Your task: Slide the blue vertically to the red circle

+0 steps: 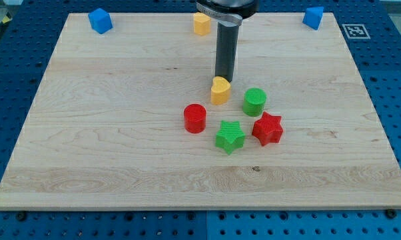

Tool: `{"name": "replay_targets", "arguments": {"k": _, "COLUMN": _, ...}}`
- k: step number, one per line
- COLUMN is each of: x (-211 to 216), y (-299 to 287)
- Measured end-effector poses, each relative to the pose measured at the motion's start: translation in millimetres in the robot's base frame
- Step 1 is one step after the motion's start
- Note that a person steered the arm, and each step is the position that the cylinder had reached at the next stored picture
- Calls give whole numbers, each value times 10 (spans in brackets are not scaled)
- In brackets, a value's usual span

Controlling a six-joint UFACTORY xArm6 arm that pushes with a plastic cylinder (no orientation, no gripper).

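Camera view is showing a light wooden board [120,147] lying on a blue perforated table [394,100], and my tip [224,79], the lower end of the straight dark rod, is standing near the middle of the board, just behind a small yellow heart-shaped block [219,91], touching it or almost touching; I cannot tell which. There is no gripper on this arm, so nothing is being held or released; the rod is only pushing. The red round cylinder block [195,118], which is the target, is sitting a little toward the view's bottom-left of the tip. Near it, a green star-shaped block [230,137], a red star-shaped block [267,129] and a green round cylinder block [254,101] are forming a loose group. Two blue blocks are lying well apart from the circle: a blue cube-like block [100,20] at the view's top left corner and a second blue block [313,17] at the view's top right. Another yellow block [201,23] is resting at the top edge, beside the rod. I am judging that the task is not yet started, because the tip is far from both blue blocks. The risk is that the tip, when leaving, is dragging the yellow heart into the red circle and displacing it. Also, choosing the wrong blue block, or pushing it off-centre, could make it rotate and slip away sideways.
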State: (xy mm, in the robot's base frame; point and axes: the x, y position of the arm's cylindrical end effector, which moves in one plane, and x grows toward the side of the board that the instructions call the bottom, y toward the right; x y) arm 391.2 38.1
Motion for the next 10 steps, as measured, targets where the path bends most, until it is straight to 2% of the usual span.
{"name": "replay_targets", "arguments": {"k": 1, "x": -89, "y": -81}}
{"name": "replay_targets", "arguments": {"k": 2, "x": -315, "y": -533}}
{"name": "replay_targets", "arguments": {"k": 4, "x": -759, "y": -2033}}
{"name": "replay_targets", "arguments": {"k": 6, "x": -1382, "y": -3423}}
{"name": "replay_targets", "arguments": {"k": 7, "x": -1853, "y": -3417}}
{"name": "replay_targets", "arguments": {"k": 9, "x": -1990, "y": -3331}}
{"name": "replay_targets", "arguments": {"k": 10, "x": -1989, "y": -3029}}
